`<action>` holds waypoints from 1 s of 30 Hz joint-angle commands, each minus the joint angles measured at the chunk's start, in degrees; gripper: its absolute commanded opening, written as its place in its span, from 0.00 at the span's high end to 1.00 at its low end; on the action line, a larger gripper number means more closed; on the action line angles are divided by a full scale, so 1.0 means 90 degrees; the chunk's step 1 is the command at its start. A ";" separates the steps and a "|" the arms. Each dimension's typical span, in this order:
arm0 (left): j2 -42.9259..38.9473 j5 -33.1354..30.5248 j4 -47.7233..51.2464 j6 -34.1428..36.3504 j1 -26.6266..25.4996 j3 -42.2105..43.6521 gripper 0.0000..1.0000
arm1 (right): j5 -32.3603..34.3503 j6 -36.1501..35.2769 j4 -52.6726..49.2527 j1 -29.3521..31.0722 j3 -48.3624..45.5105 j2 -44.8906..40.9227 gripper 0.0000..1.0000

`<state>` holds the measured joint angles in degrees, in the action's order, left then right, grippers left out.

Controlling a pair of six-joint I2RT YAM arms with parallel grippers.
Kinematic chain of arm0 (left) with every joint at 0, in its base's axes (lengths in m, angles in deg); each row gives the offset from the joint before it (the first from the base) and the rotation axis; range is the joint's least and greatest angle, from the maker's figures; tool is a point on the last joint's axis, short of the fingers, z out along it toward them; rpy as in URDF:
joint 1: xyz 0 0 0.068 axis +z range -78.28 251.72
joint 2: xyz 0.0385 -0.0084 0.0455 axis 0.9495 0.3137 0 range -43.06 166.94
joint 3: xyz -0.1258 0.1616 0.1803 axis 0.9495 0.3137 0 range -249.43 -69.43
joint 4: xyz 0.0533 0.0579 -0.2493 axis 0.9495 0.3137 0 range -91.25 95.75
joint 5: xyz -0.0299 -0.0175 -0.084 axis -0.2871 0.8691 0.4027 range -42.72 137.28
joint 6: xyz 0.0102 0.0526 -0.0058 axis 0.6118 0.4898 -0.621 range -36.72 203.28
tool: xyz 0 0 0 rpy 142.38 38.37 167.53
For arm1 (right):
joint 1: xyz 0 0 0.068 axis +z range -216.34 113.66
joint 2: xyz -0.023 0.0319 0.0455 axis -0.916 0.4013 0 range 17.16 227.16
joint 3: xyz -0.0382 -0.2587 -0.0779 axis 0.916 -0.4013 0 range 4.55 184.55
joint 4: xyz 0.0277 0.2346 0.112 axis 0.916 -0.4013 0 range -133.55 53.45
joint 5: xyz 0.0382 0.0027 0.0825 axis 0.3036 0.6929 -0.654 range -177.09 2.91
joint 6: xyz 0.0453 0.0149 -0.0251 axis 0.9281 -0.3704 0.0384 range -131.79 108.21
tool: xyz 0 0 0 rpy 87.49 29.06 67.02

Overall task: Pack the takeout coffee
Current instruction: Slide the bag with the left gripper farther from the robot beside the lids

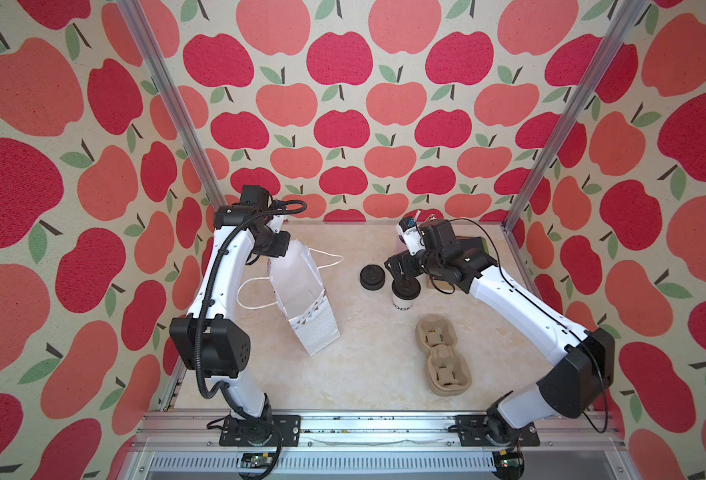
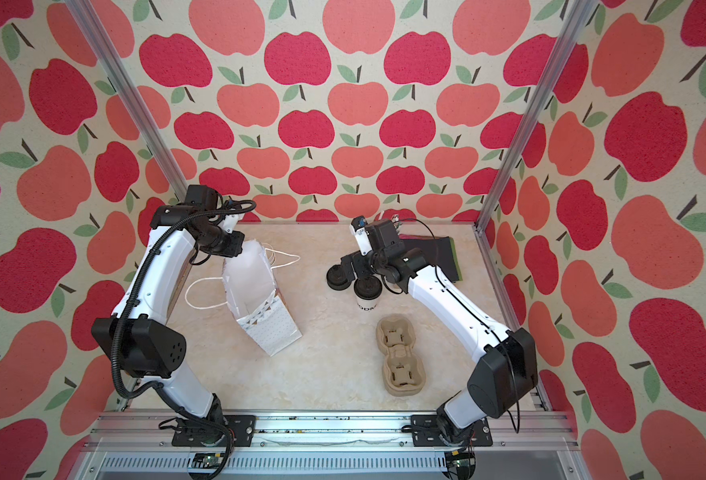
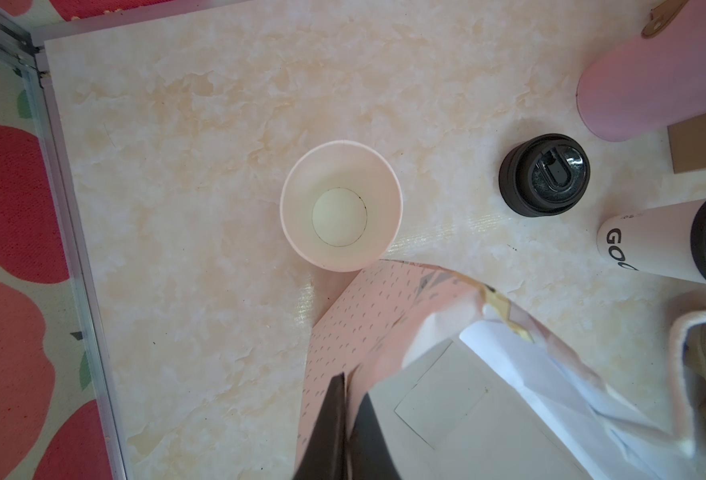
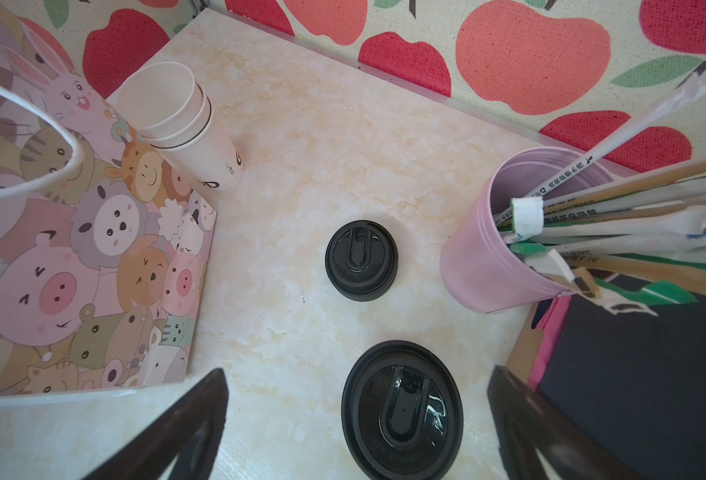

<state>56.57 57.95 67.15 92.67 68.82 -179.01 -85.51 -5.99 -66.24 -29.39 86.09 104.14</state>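
Already the lid [image 4: 401,411] sits on the cup [image 1: 404,305], which stands on the bench [image 1: 376,374] near the paper bag [image 1: 301,291], not yet inside. The left pincer [image 3: 345,415] is closed on the bag rim; the right pincer [image 4: 357,374] hangs wide above the cup.

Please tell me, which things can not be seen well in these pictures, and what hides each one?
Lettering on the takeout cup: both top views and the left wrist view show few letters; the rest curves out of sight.
Cup's contents: every view, under the black lid.
Pink cup: both top views, the right arm covers nearly all.
Stack of white cups: both top views, under the left arm that grips the paper bag.
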 commanded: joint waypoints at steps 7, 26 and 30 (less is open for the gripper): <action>-0.0359 0.1087 0.0456 -0.1082 0.0126 -0.0219 0.97 | -0.0154 0.0185 0.0042 -0.0260 -0.0544 -0.0645 0.01; -0.0525 0.1164 0.0408 -0.0958 -0.0274 0.0442 0.90 | -0.0123 0.0020 -0.0493 -0.0664 -0.1369 -0.1498 0.01; -0.0524 0.0862 0.0391 -0.0844 -0.0274 0.0481 0.79 | -0.0155 -0.0019 -0.0627 -0.0659 -0.1379 -0.1493 0.01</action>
<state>52.09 67.96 70.14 83.38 66.37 -175.32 -86.71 -5.18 -69.47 -34.97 74.26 91.90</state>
